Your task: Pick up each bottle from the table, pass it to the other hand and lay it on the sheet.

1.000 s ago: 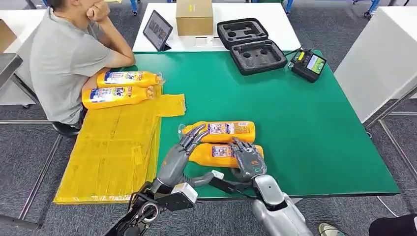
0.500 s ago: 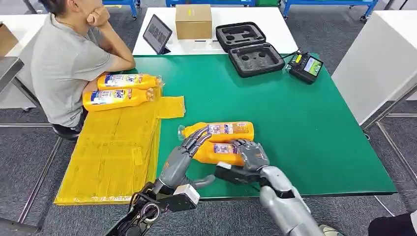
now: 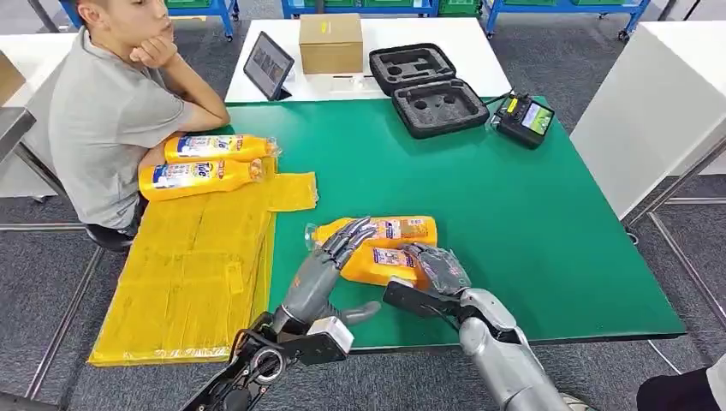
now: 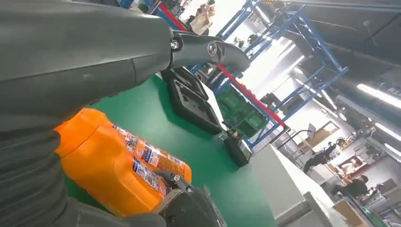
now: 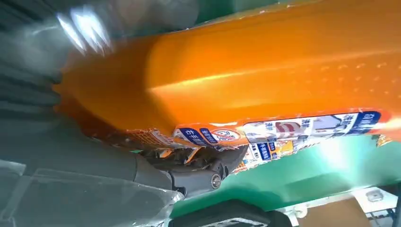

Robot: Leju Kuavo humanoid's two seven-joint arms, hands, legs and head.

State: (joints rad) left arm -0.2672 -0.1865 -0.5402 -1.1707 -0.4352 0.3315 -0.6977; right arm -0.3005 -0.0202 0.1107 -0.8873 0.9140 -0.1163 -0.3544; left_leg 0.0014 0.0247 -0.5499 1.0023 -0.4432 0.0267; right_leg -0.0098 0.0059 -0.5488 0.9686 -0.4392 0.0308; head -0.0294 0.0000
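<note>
The near bottle (image 3: 381,265), orange and lying on its side, sits in the right hand (image 3: 438,267), whose fingers are wrapped over its base end; whether it has cleared the green table (image 3: 531,231) cannot be told. The left hand (image 3: 330,257) stands at the bottle's neck end with fingers spread and extended, its fingertips (image 3: 355,231) over the bottle; whether they touch it cannot be told, and they have no grip. Judged stage: the handover, the right hand presenting and the left not yet closed. The next move calls for the left fingers to close round the bottle before the right lets go. A second bottle (image 3: 389,229) lies just beyond the fingertips. Two bottles (image 3: 201,163) already lie on the yellow sheet (image 3: 188,265), well away from both hands. An open black case (image 3: 428,90) holds empty foam recesses; the cardboard box (image 3: 330,41) is shut, contents unknown.
</note>
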